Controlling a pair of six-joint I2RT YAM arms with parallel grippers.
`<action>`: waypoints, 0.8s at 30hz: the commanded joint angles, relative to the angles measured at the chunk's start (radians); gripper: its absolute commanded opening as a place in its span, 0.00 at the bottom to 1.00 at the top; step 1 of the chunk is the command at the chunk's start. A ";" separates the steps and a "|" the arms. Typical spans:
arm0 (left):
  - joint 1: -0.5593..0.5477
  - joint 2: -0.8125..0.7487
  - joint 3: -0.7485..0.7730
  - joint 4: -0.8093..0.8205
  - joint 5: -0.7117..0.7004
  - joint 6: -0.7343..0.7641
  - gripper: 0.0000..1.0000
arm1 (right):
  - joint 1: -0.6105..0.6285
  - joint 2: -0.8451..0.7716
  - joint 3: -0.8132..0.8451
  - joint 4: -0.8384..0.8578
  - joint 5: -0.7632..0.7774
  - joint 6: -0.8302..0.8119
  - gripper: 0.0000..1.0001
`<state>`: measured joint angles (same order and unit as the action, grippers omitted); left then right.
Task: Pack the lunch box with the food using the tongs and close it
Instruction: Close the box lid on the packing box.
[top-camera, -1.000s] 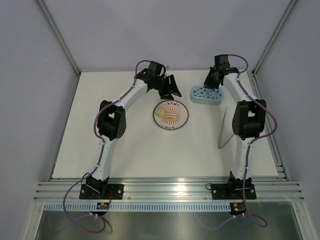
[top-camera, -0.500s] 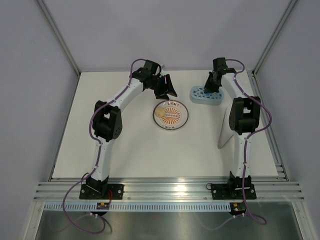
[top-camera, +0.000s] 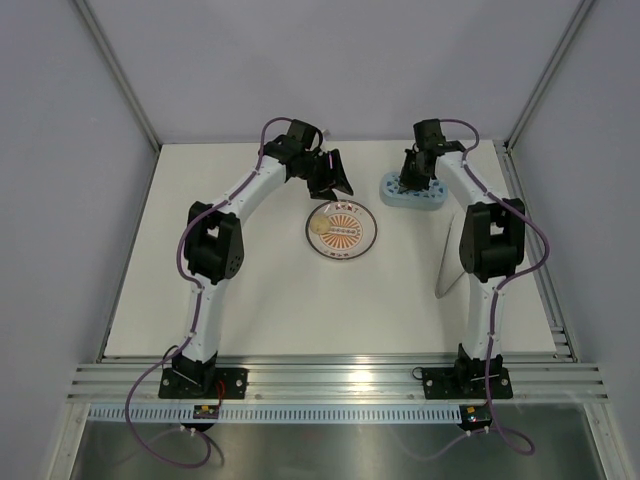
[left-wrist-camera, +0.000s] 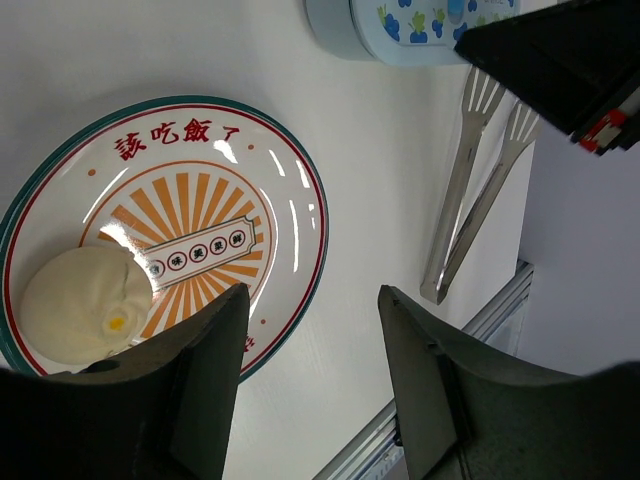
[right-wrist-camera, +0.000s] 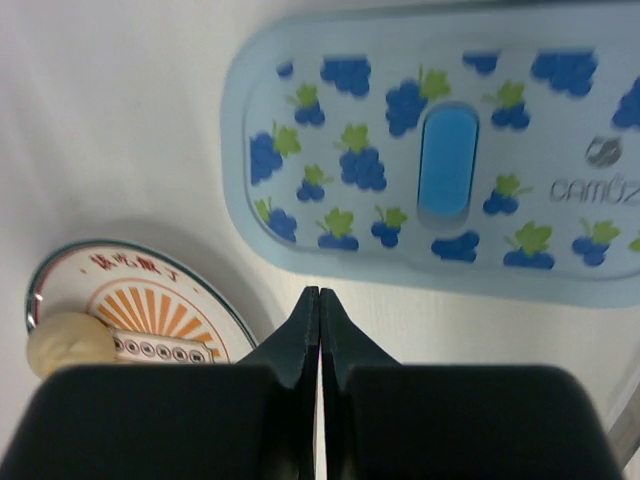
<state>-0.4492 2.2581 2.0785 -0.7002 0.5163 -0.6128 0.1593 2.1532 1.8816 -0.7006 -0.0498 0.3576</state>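
Observation:
The pale-blue lunch box (top-camera: 418, 194) stands at the back right with its grape-printed lid (right-wrist-camera: 430, 150) on it. My right gripper (right-wrist-camera: 319, 293) is shut and empty, its tips just off the lid's edge, between box and plate; in the top view it (top-camera: 408, 180) hangs at the box's left end. A pale round bun (top-camera: 320, 224), the only food in view, lies on the sunburst plate (top-camera: 355, 240). My left gripper (left-wrist-camera: 315, 300) is open and empty above the plate's far rim (left-wrist-camera: 300, 190). The silvery tongs (top-camera: 445, 272) lie on the table, right of the plate.
The right arm's forearm (top-camera: 487, 240) hangs over the upper part of the tongs (left-wrist-camera: 470, 200). The table's aluminium side rail (top-camera: 545, 260) runs close to the right of the tongs. Grey walls close in the back and sides.
My right gripper has moved a little toward the front and lower, at the lunch box's left end. The left arm drew back slightly early on, then stayed still. Both jaws kept their state.

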 joint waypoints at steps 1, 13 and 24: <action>0.009 -0.080 -0.003 0.001 -0.016 0.027 0.58 | 0.006 -0.079 -0.090 0.018 -0.021 -0.032 0.00; 0.012 -0.086 -0.005 0.005 -0.012 0.021 0.58 | 0.006 -0.072 -0.133 -0.003 0.039 -0.072 0.00; 0.029 -0.111 -0.041 -0.004 -0.019 0.036 0.58 | -0.003 0.089 0.145 -0.082 0.085 -0.078 0.00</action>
<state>-0.4297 2.2158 2.0480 -0.7208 0.5056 -0.5983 0.1608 2.2360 1.9682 -0.7494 0.0147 0.3004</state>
